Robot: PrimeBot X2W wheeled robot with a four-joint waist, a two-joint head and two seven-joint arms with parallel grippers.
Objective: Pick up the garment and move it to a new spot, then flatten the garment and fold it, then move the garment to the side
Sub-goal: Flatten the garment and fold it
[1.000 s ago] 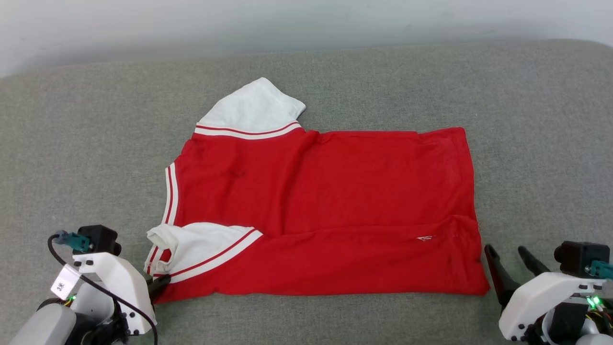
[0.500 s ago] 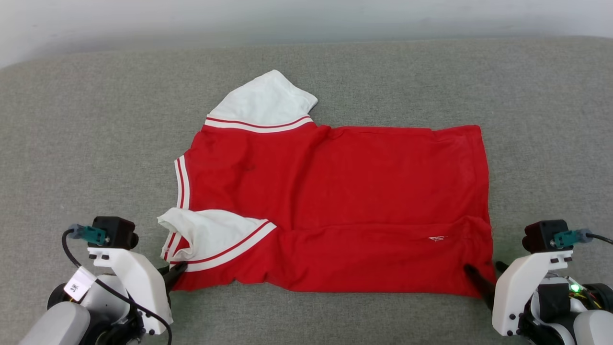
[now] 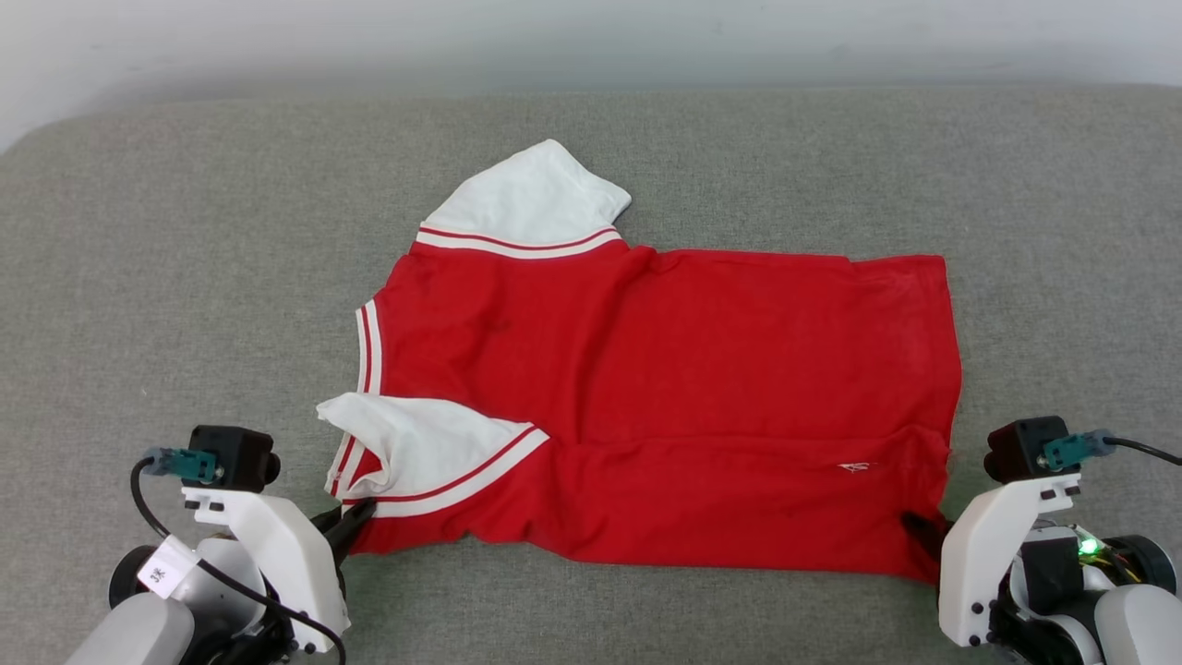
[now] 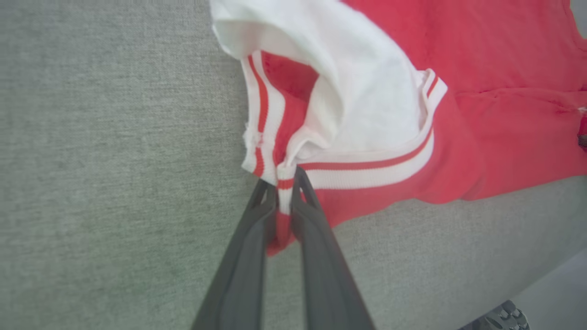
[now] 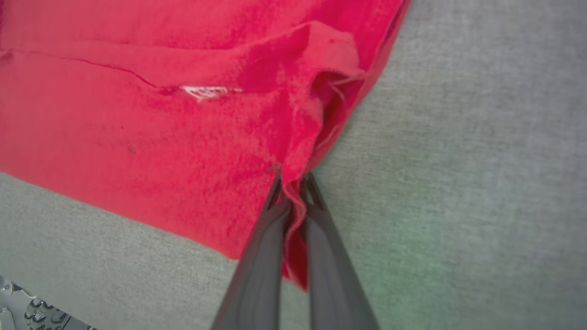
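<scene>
Gripping, left gripper [image 3: 358, 514]: closed on the striped trim at the garment's near-left corner. In the wrist view [image 4: 284, 179] the cloth is pinched between both dark fingers [image 4: 247, 256].
Gripping, right gripper [image 3: 919, 526]: closed on the near-right hem corner. In the wrist view [image 5: 293, 181] red cloth is bunched between the fingers.
Location, garment [image 3: 665, 406]: a red jersey shirt with white sleeves and red-and-white striped trim. It lies spread on the grey fabric-covered bench [image 3: 185, 277], neckline to the left and hem to the right. The near strip is folded over the body, with the near sleeve crumpled on top.
Change, right side: a second ago this gripper stood open just beside the hem corner, clear of the cloth.
Change, left side: none; the same grip.
Change, near edge: straight then, now kinked upward by the left corner.
Camera: the whole head view has shifted, so no garment displacement is logged.
</scene>
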